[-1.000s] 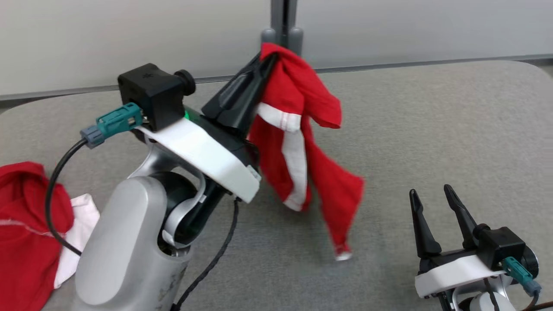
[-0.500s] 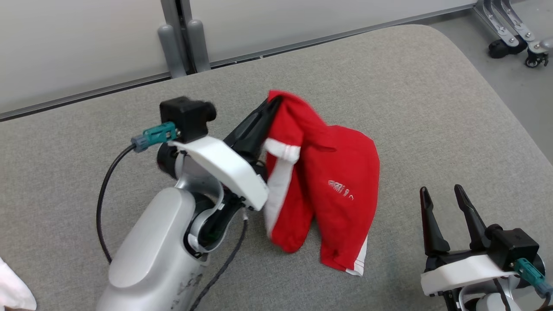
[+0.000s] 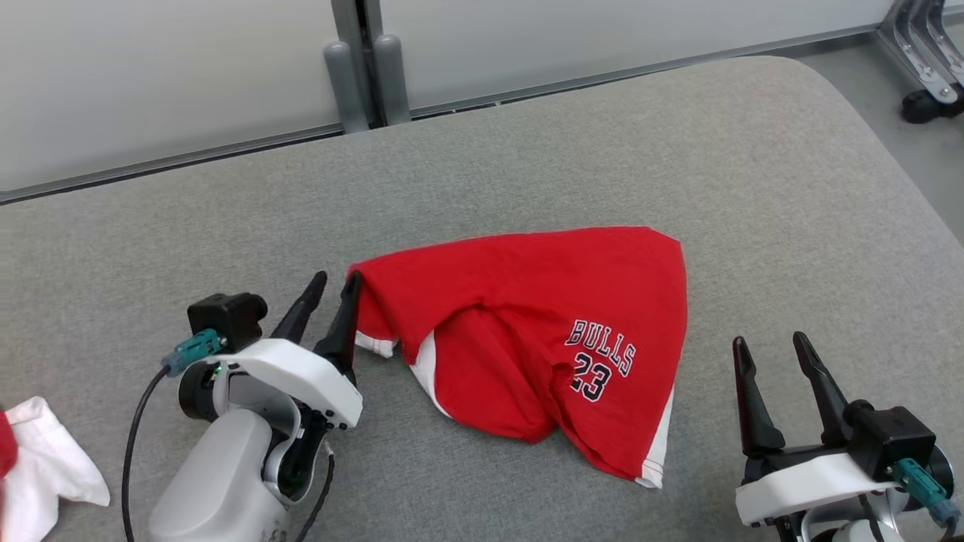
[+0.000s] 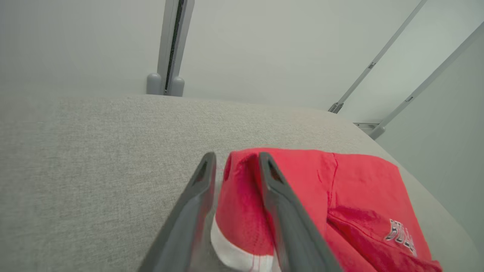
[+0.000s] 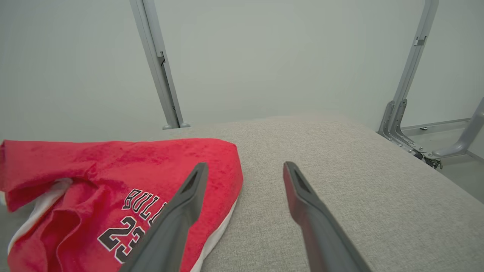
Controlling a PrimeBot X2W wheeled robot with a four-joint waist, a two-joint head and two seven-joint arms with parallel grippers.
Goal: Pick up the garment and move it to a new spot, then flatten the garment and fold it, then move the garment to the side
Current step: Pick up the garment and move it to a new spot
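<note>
Garment [image 3: 542,331] lies rumpled mid-table [image 3: 753,188], a fold tucked under. Left gripper [image 3: 337,277] jaws part-open, the corner loose between them, not pinched. Right gripper [image 3: 769,340] jaws wide, empty. Close on that corner, bring your right to the near hem — draw apart evenly, low.

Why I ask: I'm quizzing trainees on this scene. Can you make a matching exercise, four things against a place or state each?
Things:
1. left gripper
2. right gripper
3. garment
4. white cloth

Places or states:
A. fingers apart, nothing between them
B. at the lower left edge of the head view
C. fingers apart, a red corner between them
D. lying rumpled, BULLS 23 print facing up

Pairs: 1-C, 2-A, 3-D, 4-B.
</note>
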